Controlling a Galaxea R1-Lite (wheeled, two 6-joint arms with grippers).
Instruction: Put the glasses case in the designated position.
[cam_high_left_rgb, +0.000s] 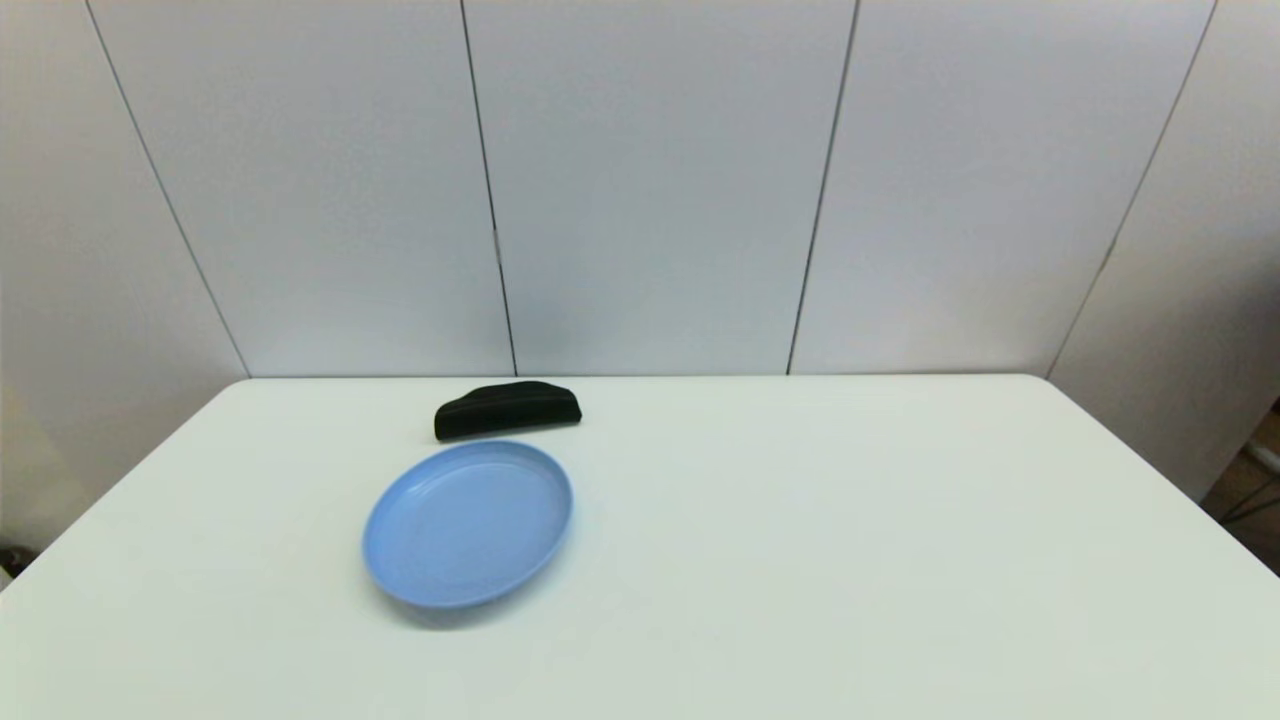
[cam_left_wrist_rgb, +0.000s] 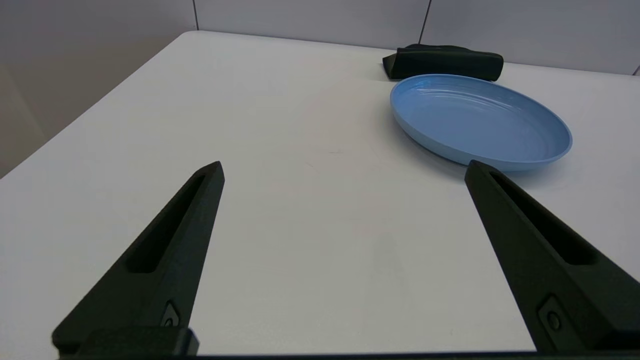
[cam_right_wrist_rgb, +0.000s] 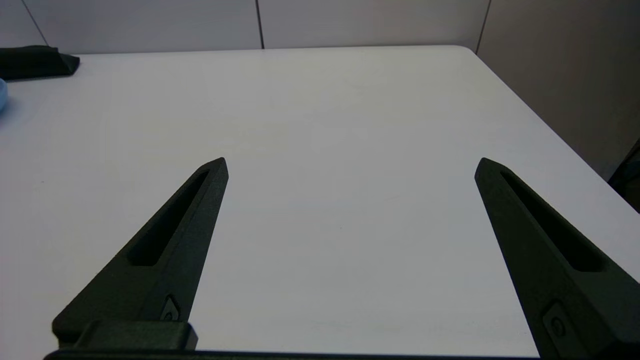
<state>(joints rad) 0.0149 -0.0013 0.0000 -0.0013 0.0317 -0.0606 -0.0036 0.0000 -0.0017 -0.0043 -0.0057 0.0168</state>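
Note:
The black glasses case (cam_high_left_rgb: 507, 409) lies at the far edge of the white table, just behind the light-blue plate (cam_high_left_rgb: 468, 523). In the left wrist view the glasses case (cam_left_wrist_rgb: 442, 62) shows beyond the plate (cam_left_wrist_rgb: 479, 120), well ahead of my left gripper (cam_left_wrist_rgb: 345, 167), which stands open over bare table near the front left. My right gripper (cam_right_wrist_rgb: 351, 162) is open too, over bare table on the right side, with one end of the case (cam_right_wrist_rgb: 36, 61) far off. Neither arm shows in the head view. The designated position has no mark that I can see.
Grey wall panels (cam_high_left_rgb: 650, 190) rise right behind the table's far edge (cam_high_left_rgb: 700, 376). The table's rounded right corner (cam_right_wrist_rgb: 465, 50) and right edge are ahead and to the right of the right gripper. White tabletop (cam_high_left_rgb: 850, 540) spreads right of the plate.

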